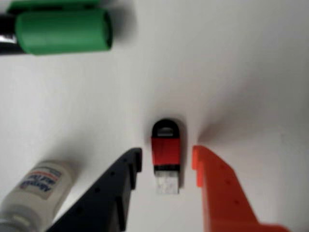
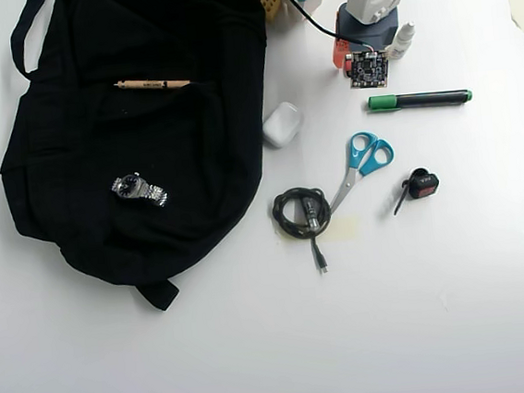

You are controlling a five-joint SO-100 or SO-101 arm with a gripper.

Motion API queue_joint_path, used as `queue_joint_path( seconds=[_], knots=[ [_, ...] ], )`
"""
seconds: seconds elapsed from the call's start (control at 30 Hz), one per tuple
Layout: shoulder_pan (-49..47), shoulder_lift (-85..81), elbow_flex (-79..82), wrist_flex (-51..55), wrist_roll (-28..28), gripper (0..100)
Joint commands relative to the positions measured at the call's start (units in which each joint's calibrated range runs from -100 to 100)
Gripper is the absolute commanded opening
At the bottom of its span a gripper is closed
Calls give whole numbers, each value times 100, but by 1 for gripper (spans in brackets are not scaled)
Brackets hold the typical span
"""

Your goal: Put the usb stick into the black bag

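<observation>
1 usb stick (image 1: 166, 154) btwn spread fingers of gripper (image 1: 166, 162), untouched, 1 black bag (image 2: 145, 133), 1 marker (image 2: 418, 101), 1 scissors (image 2: 361, 164)

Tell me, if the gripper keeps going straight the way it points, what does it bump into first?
Probably the usb stick. In the wrist view it lies on the white table right between the open gripper fingers. Depth is hard to judge, so the fingers may reach the table beside it.
</observation>
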Motion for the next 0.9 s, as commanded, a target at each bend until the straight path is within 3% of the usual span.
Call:
queue_joint_path(
  seconds=[0.0,0.87],
  knots=[
    [37,4,-122,-50,-19,14],
    [30,-12,417,-59,-19,14]
  ],
)
